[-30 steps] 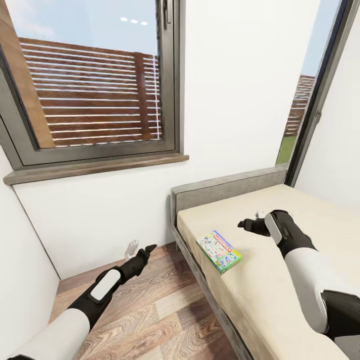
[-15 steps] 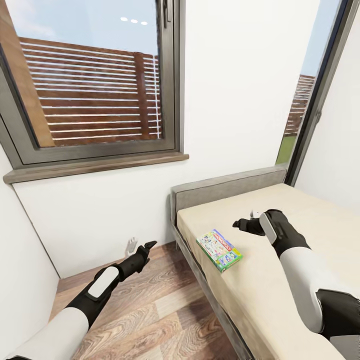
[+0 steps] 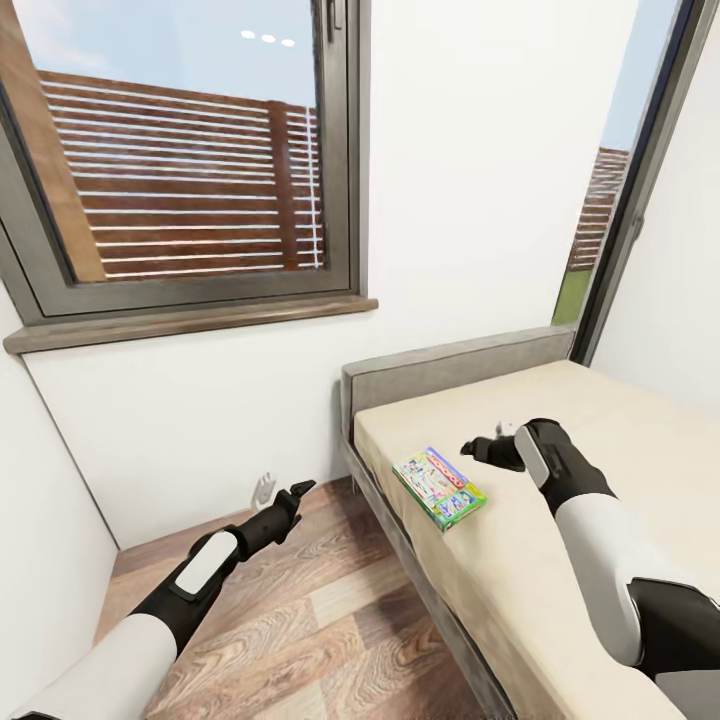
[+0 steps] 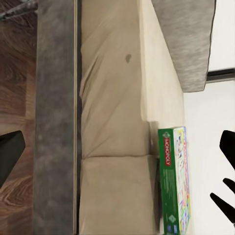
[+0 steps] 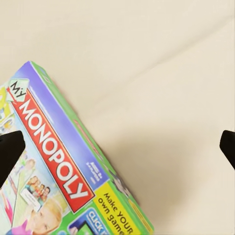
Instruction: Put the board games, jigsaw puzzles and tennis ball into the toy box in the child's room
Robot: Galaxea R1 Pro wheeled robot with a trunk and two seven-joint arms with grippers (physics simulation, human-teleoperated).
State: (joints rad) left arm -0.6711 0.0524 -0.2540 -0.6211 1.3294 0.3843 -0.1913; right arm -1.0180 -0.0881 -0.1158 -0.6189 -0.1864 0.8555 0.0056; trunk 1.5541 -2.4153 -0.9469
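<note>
Right end effector poised over the bed, spread wide and empty, beside the Monopoly board game.

The right end effector (image 3: 478,449) was held with its fingers well apart, nothing between them; the Monopoly board game (image 3: 439,487) lay flat just below and ahead of it, near the edge of the bed (image 3: 600,400). The left end effector (image 3: 290,496) was parked open over the floor. The reach-to-grasp step was judged in hand; next, a descent and a closing across the box's narrow width would be called for.
</note>
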